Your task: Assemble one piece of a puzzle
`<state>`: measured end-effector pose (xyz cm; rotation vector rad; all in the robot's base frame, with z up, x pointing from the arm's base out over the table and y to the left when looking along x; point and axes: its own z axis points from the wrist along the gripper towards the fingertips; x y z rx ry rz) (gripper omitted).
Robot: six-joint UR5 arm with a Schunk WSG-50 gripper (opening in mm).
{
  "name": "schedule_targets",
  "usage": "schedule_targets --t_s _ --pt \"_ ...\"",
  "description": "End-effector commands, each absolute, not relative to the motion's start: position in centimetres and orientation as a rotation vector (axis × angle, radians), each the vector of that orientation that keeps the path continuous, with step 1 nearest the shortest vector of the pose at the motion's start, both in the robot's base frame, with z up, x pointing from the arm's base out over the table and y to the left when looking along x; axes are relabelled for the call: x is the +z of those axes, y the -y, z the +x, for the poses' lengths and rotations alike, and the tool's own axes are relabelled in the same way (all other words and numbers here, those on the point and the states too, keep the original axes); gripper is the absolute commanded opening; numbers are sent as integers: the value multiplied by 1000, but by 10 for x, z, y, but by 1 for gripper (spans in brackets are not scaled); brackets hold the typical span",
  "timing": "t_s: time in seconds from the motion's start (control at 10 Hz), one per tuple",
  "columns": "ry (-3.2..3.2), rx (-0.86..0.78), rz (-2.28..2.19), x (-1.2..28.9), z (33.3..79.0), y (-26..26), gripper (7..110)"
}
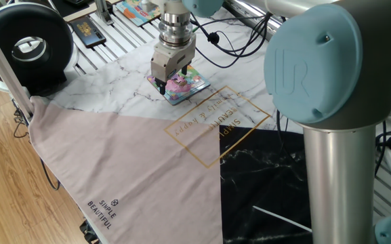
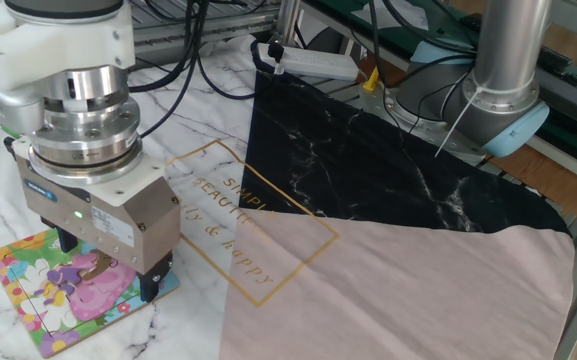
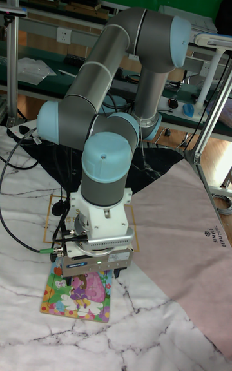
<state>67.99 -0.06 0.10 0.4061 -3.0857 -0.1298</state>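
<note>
1. Gripper (image 2: 105,268) is hanging straight down over the puzzle (image 2: 38,300), fingertips low at the board's surface near its 3 o'clock side in the other fixed view.
2. Fingers (image 2: 154,281) are standing apart with a wide gap; nothing visible clamped between them.
3. Puzzle (image 1: 188,86) is lying flat on the white marble part of the mat (image 1: 124,78), at 10 to 11 o'clock from the gold lettering (image 1: 212,116) in one fixed view.
4. Loose piece: cannot tell where it is sitting; the purple patch (image 3: 82,294) on the board is looking flush with the picture, partly hidden under the gripper body.
5. Pink cloth (image 2: 388,290) and black marble sheet (image 2: 368,160) are lying at 3 o'clock of the board, well apart from it.
6. Second colourful board (image 1: 135,10) is sitting at 11 o'clock, well apart.
</note>
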Motion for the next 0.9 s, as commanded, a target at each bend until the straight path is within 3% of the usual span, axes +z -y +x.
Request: schedule_targets --t_s 0.0,0.8 --pt "3083 -149 384 1 680 -1 88" --pt "3070 -158 369 -1 677 -2 88"
